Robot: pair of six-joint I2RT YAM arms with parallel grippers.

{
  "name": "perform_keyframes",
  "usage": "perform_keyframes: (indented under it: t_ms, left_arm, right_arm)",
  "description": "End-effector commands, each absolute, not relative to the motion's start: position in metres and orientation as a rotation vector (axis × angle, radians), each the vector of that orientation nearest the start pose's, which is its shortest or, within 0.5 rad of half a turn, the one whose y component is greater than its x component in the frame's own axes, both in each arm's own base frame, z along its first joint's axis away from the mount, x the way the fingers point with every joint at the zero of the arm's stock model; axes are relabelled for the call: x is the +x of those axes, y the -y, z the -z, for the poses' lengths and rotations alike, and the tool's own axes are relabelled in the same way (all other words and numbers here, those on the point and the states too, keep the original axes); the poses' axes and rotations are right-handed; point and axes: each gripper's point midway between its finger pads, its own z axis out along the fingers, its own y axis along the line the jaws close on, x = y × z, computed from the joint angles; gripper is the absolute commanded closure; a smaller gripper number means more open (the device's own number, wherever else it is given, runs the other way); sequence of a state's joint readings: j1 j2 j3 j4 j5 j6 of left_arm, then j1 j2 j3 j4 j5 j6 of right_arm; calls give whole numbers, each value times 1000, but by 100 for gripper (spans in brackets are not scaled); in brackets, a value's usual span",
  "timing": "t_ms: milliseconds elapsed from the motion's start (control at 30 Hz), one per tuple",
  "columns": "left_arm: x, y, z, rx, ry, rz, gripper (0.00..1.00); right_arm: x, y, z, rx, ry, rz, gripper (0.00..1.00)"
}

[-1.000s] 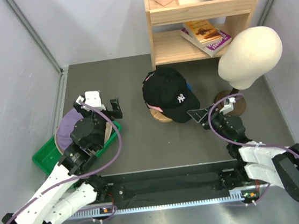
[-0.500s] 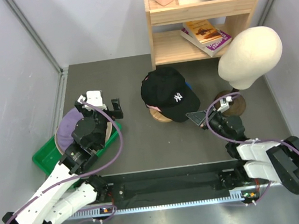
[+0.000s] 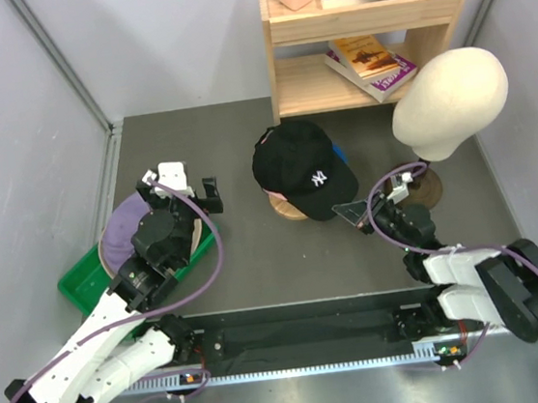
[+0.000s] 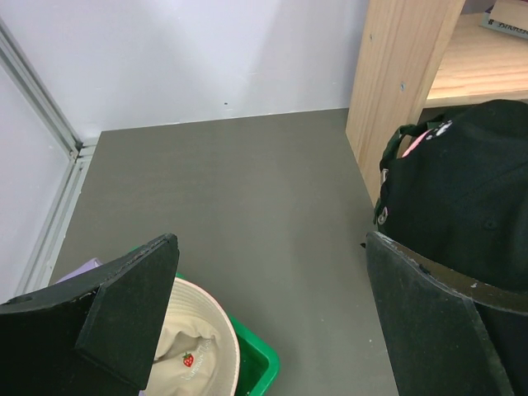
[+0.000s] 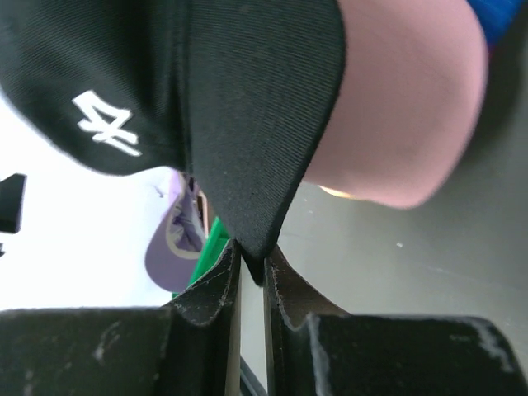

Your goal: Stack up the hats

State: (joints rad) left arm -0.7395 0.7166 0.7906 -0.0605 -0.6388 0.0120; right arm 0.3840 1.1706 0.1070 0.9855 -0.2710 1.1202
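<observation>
While the black cap sits on top of the pile at the middle of the surface, the front edge of its brim lies pinched between the fingers of the right gripper. In the right wrist view those fingers stand nearly together, with only the thin brim edge between them. The white logo on the crown shows to the upper left. Under the black brim a pale pink cap sticks out, and a blue cap peeks from beneath it. The pile rests on a round wooden stand, just in front of the wooden shelf and left of the cream mannequin head.

The left gripper hangs with its fingers spread wide and holding nothing. It is over the far corner of the green bin, well apart from the pile. In the bin lie a lavender cap and a cream hat with a small strawberry mark.

A second ago the right fingers stood apart around the brim tip; now they have closed on it. The black crown sits a touch further left, and the left arm has barely shifted.
</observation>
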Motion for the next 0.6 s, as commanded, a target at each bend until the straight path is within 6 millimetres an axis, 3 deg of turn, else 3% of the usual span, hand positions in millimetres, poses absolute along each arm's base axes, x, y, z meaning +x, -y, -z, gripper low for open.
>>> perform_keyframes:
  t_ms: [0,167,367,433,467,567]
  left_arm:
    - [275,110,-331,71,-1541,99,1]
    - [275,111,-331,72,-1540,101,1]
    - [276,107,-329,68,-1548,74,1]
    - [277,100,-327,50,-1558,27,1]
    - [279,98,-324,54,-1566,-3,1]
    - [282,81,-318,38,-1602,-149,1]
  right_arm:
    - [274,-191,-94,572,-1899,-1241,100]
    - [276,-186,-84,602,-1898,-1206,100]
    - [282,-181,-98,540,-1870,-1142,98]
    - [283,-177,-106,530,-1850,-1115,78]
    - [284,-175,-116,507,-1817,-1111,56]
    - [282,-169,-118,489,-1815,-1057,34]
